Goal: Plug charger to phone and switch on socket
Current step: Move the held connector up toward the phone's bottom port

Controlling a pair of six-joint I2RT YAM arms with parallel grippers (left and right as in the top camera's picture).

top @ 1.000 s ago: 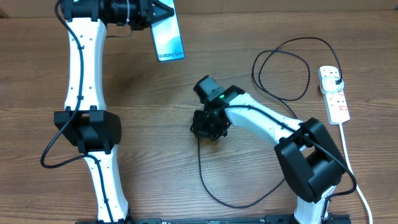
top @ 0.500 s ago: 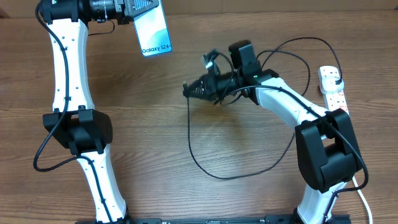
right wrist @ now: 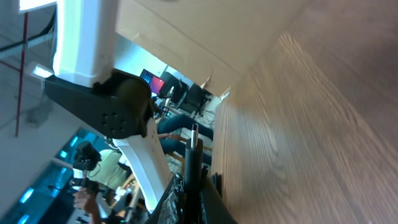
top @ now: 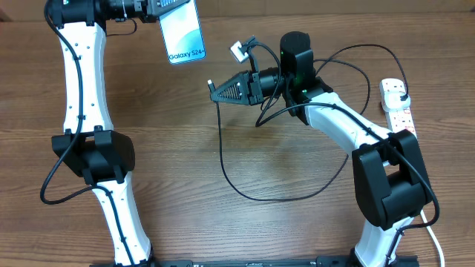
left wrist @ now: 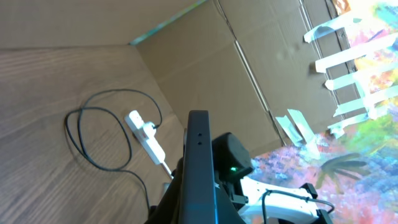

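Right pincer first: from overhead it is clamped on the charger close behind the small connector tip, which pokes out toward the back. Across from it the left pincer is closed on the top end of the phone, holding it off the surface with the teal screen facing up. Tip and phone are near each other but clearly apart, and nothing is mated. The black cable drops from the right pincer into a big loop on the wood and runs back to the socket at the far right, where its white plug looks seated at the upper end.

Seen from the left wrist, the phone is edge-on, a dark slab rising from between the fingers. Beyond it lie the white socket with the plug in it and a slack loop of cable.

On the right wrist camera the thin connector end stands up straight between closed fingers. The other arm fills the background, and I cannot find the phone's port in this view.

My reading is that the mains end is done. Lining up and pushing the tip into the phone is left, and so is the switch, whose position I cannot tell.
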